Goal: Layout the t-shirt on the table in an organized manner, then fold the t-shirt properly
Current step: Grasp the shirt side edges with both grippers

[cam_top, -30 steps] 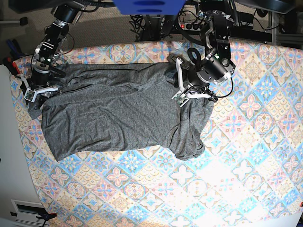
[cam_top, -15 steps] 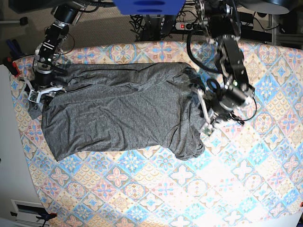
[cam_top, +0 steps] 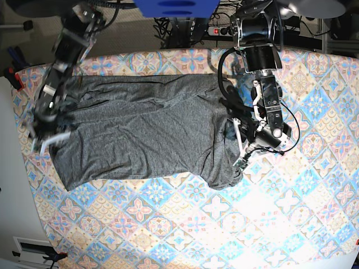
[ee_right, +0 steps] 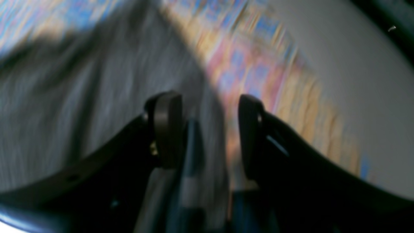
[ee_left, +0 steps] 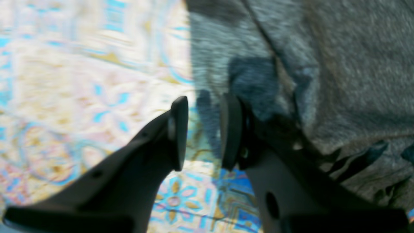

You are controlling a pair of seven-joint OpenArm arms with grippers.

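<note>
The dark grey t-shirt (cam_top: 140, 129) lies spread across the far left part of the patterned table (cam_top: 291, 213), rumpled along its right side. My left gripper (cam_top: 242, 157) hovers at the shirt's lower right edge. In the left wrist view it (ee_left: 204, 129) is part open over the shirt's edge, with the edge between the fingers and nothing held. My right gripper (cam_top: 47, 137) is at the shirt's left edge. The blurred right wrist view shows it (ee_right: 207, 132) open above grey fabric (ee_right: 64, 113) beside the table's edge (ee_right: 258, 64).
A blue object (cam_top: 168, 7) and cables with a power strip (cam_top: 221, 31) sit beyond the table's far edge. A white surface (cam_top: 11, 196) borders the table on the left. The patterned cloth stretches bare toward the front and right.
The left arm has swept from the shirt's upper right down to its lower right edge. The right arm has slid down along the shirt's left edge. Both grippers stay part open.
</note>
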